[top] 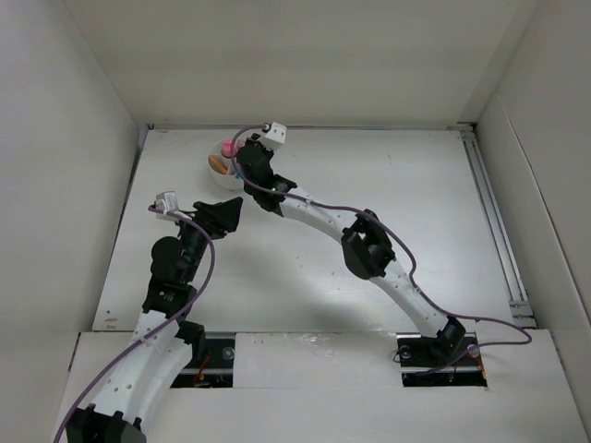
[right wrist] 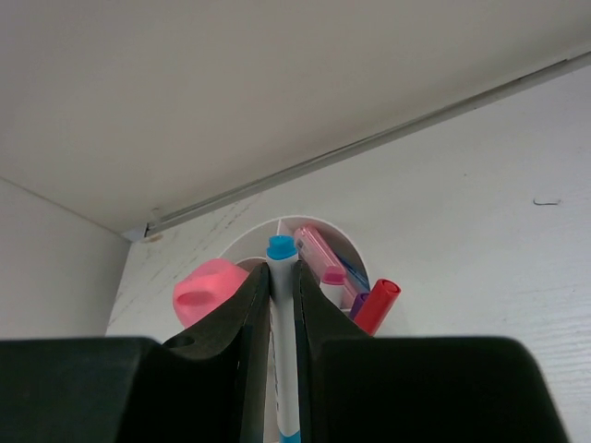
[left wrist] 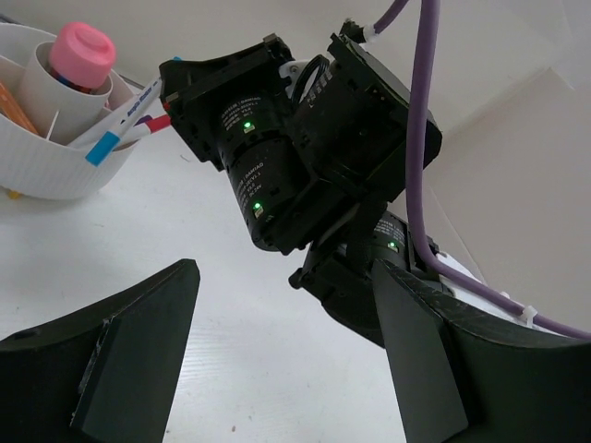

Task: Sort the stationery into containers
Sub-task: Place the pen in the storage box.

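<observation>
The white divided bowl stands near the back edge of the table, left of centre. Inside it I see a pink-topped stubby item, a pink capsule piece and pens with a red cap and a purple cap. My right gripper hangs over the bowl, shut on a thin white pen with a blue cap, whose tip points into the bowl. From the left wrist view that pen leans over the bowl's rim. My left gripper stands open and empty a short way in front of the bowl.
White walls close in the table on the left, back and right. A metal rail runs along the right side. The right arm stretches diagonally across the middle, its wrist close behind my left gripper.
</observation>
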`<control>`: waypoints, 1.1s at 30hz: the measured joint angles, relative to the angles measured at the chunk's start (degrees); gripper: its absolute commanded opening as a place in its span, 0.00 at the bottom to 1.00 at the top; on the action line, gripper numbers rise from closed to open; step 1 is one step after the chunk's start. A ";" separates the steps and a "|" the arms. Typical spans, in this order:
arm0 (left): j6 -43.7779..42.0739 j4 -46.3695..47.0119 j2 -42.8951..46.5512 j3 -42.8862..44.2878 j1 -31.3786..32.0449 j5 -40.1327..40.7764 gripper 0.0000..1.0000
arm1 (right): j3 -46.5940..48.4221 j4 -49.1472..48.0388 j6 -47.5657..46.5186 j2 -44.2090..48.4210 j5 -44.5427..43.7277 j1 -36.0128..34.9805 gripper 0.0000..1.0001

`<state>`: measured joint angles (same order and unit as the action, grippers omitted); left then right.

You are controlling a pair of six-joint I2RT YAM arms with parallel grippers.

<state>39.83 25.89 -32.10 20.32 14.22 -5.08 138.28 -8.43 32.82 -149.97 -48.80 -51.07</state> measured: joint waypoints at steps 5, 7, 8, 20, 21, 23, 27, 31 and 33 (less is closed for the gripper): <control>0.00 0.00 -0.46 0.00 0.00 -0.04 0.73 | 1.16 -1.40 -0.72 -0.72 -0.57 0.00 0.00; 0.00 0.02 -0.48 0.00 0.00 0.00 0.73 | 1.40 -2.36 -0.92 -0.72 -0.81 0.02 0.00; 0.00 0.02 -0.66 0.00 0.00 -0.04 0.73 | 1.51 -2.54 -1.01 -0.72 -0.90 0.04 0.00; -0.35 0.04 -1.18 0.00 0.00 -0.17 0.73 | 1.95 -5.07 -1.16 -2.16 -1.84 0.61 0.01; -0.39 0.02 -1.18 0.00 0.00 -0.22 0.73 | 1.95 -5.31 -1.14 -2.58 -1.84 0.63 0.01; -0.42 0.04 -1.18 0.00 0.00 -0.31 0.73 | 1.95 -5.53 -1.14 -3.48 -1.84 0.70 0.01; -0.42 0.04 -1.20 0.00 0.00 -0.28 0.73 | 1.95 -5.49 -1.14 -4.81 -1.81 0.85 0.01; -0.42 0.02 -1.66 0.00 0.00 -0.48 0.73 | 1.25 -6.40 -1.14 -4.92 -1.84 1.05 0.29; -0.44 0.15 -1.79 0.00 0.00 -0.44 0.73 | 0.02 -7.30 -1.11 -4.83 -1.77 1.14 0.49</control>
<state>39.40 26.04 -33.89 20.32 14.22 -5.52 138.30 -15.73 31.70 -154.80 -50.57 -49.93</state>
